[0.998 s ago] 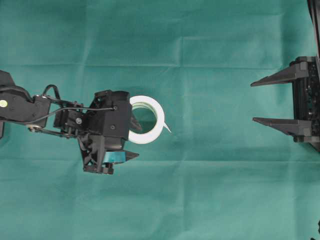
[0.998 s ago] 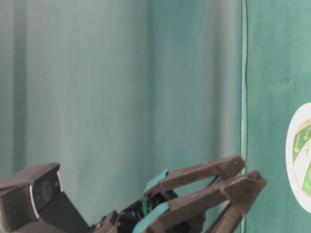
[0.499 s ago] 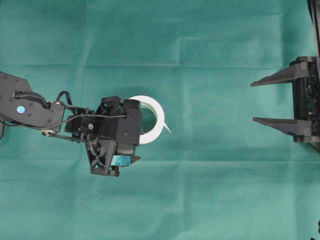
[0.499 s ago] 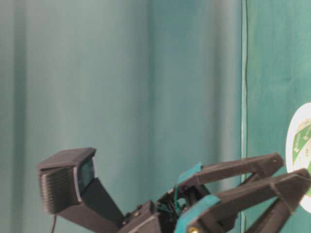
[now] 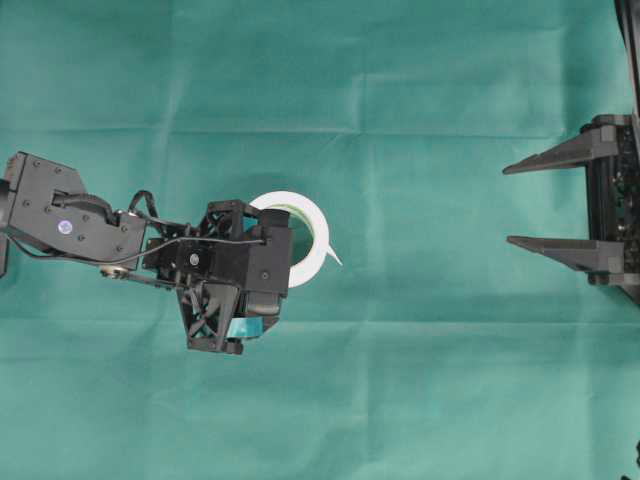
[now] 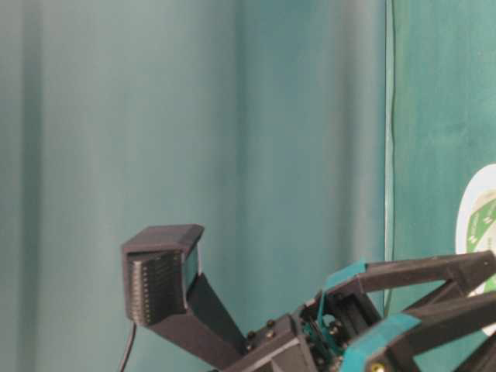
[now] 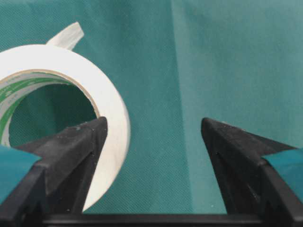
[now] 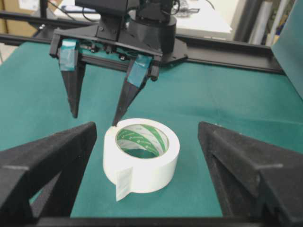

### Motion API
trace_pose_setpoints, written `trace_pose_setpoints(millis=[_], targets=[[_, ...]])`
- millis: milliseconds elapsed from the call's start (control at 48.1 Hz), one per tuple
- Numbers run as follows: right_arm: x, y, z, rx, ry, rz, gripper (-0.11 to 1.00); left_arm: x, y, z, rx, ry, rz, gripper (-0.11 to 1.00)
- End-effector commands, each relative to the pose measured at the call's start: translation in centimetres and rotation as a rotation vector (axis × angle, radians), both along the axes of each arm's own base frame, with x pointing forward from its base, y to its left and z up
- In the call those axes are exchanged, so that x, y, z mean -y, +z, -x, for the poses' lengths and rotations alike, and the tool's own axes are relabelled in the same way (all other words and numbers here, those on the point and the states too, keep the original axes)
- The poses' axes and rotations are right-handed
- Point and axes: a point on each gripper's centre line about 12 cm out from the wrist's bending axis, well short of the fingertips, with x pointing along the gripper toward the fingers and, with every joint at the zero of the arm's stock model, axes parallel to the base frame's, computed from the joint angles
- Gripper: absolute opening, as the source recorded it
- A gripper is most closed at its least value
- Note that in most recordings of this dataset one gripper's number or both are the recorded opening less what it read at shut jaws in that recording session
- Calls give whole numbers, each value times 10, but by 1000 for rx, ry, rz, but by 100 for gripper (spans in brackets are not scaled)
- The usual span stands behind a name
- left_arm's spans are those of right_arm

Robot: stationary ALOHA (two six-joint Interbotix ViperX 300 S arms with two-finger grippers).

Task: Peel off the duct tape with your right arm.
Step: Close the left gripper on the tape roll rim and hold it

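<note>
A: How are the fingers of the left gripper (image 8: 94, 120) seen?

B: The two black pointed fingers with teal-blue pads (image 8: 137, 73) are spread wide, and nothing is clamped between them. One fingertip is seen at the top rim of the wide roll of white duct tape (image 8: 142, 158), at the edge of its green-and-white printed core; whether the rim is touched cannot be told. The other fingertip is held outside the roll, above the green cloth-covered tabletop (image 5: 420, 380).

A: And the right gripper (image 5: 520, 205)?

B: Its two long, plain black pointed fingers (image 5: 545, 158) are spread fully apart and nothing is held. They are kept at the right edge of the tabletop, well apart from the roll, with the tips pointed toward it.

A: Where is the duct tape found?

B: It is laid flat near the middle of the tabletop, somewhat toward the left edge. A small pointed loose end (image 5: 333, 257) is seen sticking out from the side of the roll that faces the right arm (image 5: 612, 205). In the overhead view the roll is partly covered by the left gripper's black body.
</note>
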Motion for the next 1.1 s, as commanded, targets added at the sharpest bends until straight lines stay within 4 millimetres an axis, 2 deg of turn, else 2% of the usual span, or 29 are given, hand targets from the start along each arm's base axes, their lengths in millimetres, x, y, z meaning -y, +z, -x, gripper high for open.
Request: trace_pose_setpoints(millis=[0,229,582,874,1082], targets=[[0,5,-1,18,2,1,83,0,5,-2,17,-1,2,89],[0,5,-1,23,2,1,83,-8,-8,0,-18,21,-2,90],[0,2,1,38,3,0,83,-14,-11,-1,-21,33,-6,91],[0,1,1,35,3,-1,83,-14,-32,-6,-48,35,-9,91],[0,-1,2,32,3,0,83,-13,-40,-7,-54,32,-11,90]])
